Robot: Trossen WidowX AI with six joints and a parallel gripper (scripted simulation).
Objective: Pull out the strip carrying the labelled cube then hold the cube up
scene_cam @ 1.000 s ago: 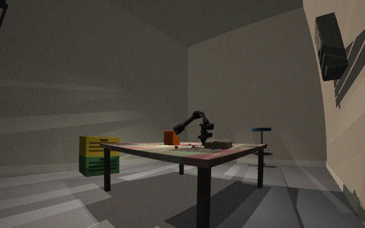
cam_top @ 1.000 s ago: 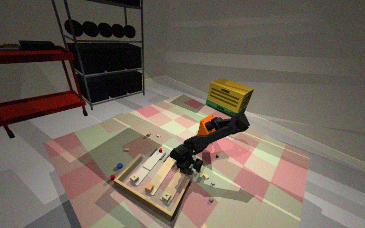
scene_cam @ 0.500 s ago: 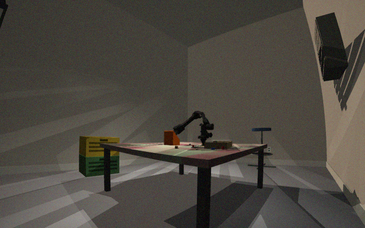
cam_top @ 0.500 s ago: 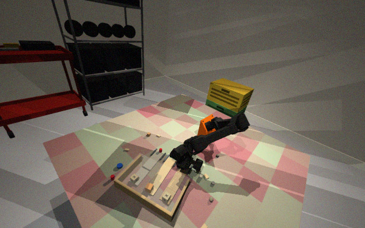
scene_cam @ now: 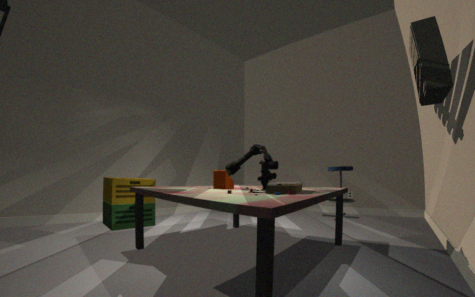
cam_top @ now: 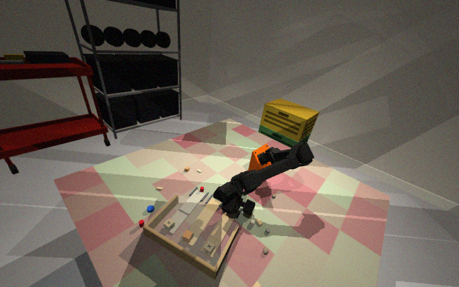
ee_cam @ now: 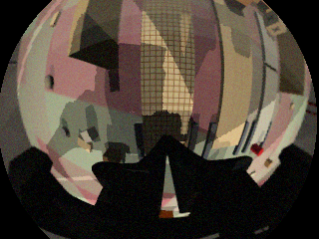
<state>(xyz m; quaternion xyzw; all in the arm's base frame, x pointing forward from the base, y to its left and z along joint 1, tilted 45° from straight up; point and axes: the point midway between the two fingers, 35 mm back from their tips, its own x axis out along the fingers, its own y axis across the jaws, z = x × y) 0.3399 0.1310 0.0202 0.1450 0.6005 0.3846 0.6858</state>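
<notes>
My gripper (cam_top: 232, 215) (scene_cam: 265, 187) (ee_cam: 165, 137) is shut and empty, pointing down at the open near end of the gridded strip (ee_cam: 166, 82); contact cannot be told. That strip looks unbroken and carries a cube with an X mark (cam_top: 209, 247) near its far end. The plain tan strip (cam_top: 206, 216) (ee_cam: 236, 90) looks whole and carries an unmarked orange cube (cam_top: 187, 235). The grey strip (cam_top: 191, 204) (ee_cam: 270, 90) shows a crosswise break; its pale cube (cam_top: 168, 223) (ee_cam: 275, 28) has a square-like mark. Finger tips are hidden in the top view.
A wooden frame (cam_top: 179, 249) (scene_cam: 283, 188) walls the strips on three sides. Short dark rails (cam_top: 193, 191) (ee_cam: 210, 139) stand by the strips' near ends. A red cylinder (cam_top: 201, 189) (ee_cam: 256, 149), a blue disc (cam_top: 150, 208) and small blocks (cam_top: 259, 222) lie around it.
</notes>
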